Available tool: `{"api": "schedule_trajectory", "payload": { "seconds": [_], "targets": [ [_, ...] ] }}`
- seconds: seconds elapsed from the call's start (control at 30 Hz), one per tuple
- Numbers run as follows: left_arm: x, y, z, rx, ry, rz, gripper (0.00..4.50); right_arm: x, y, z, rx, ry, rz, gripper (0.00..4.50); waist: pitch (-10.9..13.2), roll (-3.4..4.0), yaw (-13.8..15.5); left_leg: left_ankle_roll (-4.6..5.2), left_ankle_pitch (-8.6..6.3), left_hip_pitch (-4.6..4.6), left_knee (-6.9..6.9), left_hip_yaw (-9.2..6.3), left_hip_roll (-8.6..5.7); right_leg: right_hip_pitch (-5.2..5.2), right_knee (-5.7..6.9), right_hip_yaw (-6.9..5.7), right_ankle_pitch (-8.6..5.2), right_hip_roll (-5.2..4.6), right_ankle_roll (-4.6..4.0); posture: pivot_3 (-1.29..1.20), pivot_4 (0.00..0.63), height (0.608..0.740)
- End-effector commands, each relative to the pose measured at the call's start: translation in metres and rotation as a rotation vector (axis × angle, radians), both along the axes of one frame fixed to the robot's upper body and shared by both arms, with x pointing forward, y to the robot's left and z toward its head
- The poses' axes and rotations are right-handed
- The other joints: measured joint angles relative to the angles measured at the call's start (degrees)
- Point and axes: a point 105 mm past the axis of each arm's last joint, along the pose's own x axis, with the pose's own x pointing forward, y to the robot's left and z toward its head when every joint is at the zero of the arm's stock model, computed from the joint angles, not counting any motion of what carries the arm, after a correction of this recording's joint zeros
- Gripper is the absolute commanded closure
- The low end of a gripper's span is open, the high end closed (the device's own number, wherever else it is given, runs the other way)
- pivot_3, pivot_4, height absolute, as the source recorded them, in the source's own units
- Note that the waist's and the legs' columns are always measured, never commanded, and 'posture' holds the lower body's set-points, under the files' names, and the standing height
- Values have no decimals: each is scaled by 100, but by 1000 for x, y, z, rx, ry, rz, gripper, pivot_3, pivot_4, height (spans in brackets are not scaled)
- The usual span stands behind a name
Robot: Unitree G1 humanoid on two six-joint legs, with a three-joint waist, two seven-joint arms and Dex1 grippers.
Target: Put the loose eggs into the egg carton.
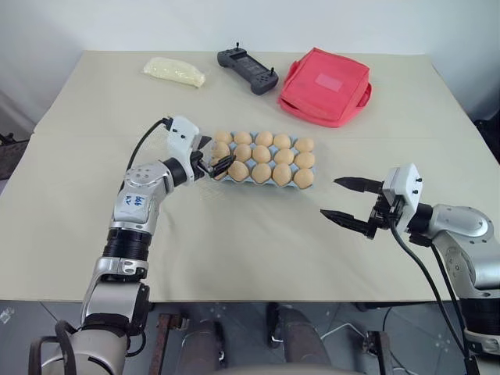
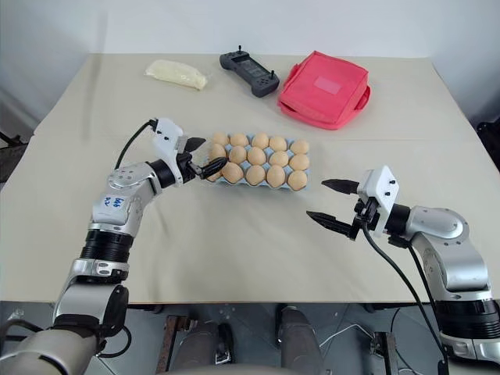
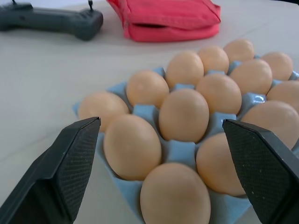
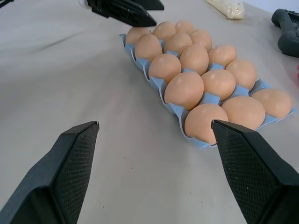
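Our left gripper [image 1: 217, 160] reaches level to the light blue egg carton's [image 1: 258, 181] end, jaws apart; our right gripper [image 1: 344, 198] hangs over the surface [image 1: 234, 242], jaws apart too.

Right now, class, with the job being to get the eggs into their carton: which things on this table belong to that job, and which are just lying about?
Belong to the job:
- eggs, sitting in the cups
- light blue egg carton
- left tool, open at the carton's end
- right tool, open, off to the side

Just lying about:
- pale yellow packet
- dark handheld controller
- red fabric pouch
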Motion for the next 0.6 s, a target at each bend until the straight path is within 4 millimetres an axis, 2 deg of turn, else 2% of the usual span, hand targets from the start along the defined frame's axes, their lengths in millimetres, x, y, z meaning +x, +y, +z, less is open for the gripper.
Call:
{"api": "schedule_trajectory", "payload": {
  "seconds": [0.03,0.2,0.3,0.6],
  "targets": [
    [-19,20,22,-27,-57,-42,45,1,-9,16,10,-64,-11,466,0,0,-11,-1,0,2,-1,0,1,0,2,0,0,1,0,0,150,740],
    [-40,58,8,64,-3,-36,45,6,-17,16,-2,-63,-19,466,0,0,4,-3,1,5,-1,2,4,-1,7,-1,-1,3,-2,0,150,740],
    [-51,71,2,76,25,-37,45,10,-19,14,6,-58,-25,466,0,0,7,1,0,4,4,2,2,0,7,1,-1,-2,-2,0,150,740],
    [-62,84,-4,60,49,-21,45,17,-21,8,26,-48,-31,466,0,0,17,14,-6,1,3,-2,1,0,6,-1,-1,-4,-3,0,150,740]
  ]
}}
